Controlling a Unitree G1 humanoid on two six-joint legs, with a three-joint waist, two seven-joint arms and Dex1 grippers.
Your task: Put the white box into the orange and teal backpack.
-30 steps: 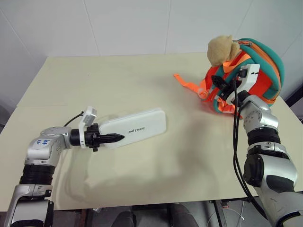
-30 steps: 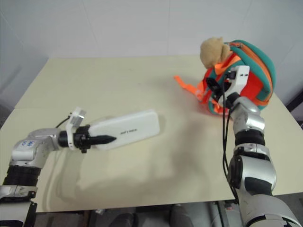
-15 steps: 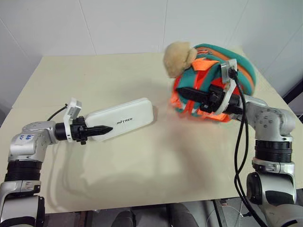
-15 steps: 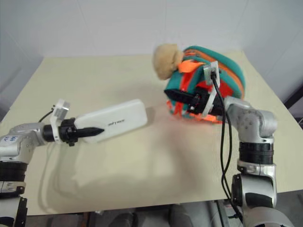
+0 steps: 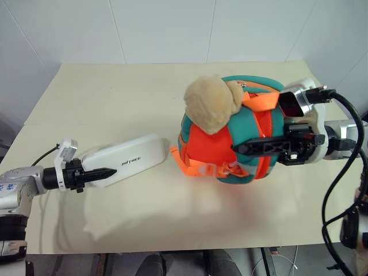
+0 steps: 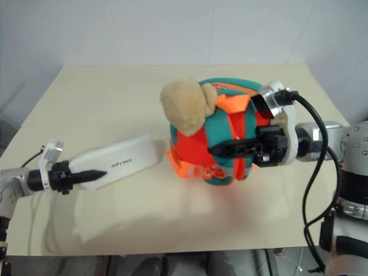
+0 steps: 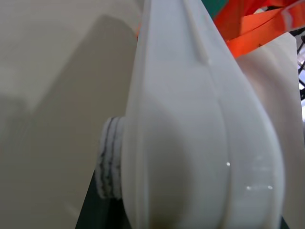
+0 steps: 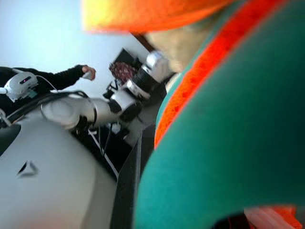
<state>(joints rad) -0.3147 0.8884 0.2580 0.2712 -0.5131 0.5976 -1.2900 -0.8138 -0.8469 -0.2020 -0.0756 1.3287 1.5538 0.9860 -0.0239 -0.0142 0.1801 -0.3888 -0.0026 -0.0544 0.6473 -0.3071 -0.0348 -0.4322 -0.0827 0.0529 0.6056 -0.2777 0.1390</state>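
Cream table [image 5: 115,103]: white box [image 5: 123,165] beside, seemingly outside, orange and teal backpack [image 5: 230,144].

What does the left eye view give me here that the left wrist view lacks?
Left eye view alone: the tan plush toy, the right gripper shut on the orange and teal backpack, and the lettering on the white box. Left wrist view alone: a ridged white pad against the box's side. Both: the box, orange webbing and the table.
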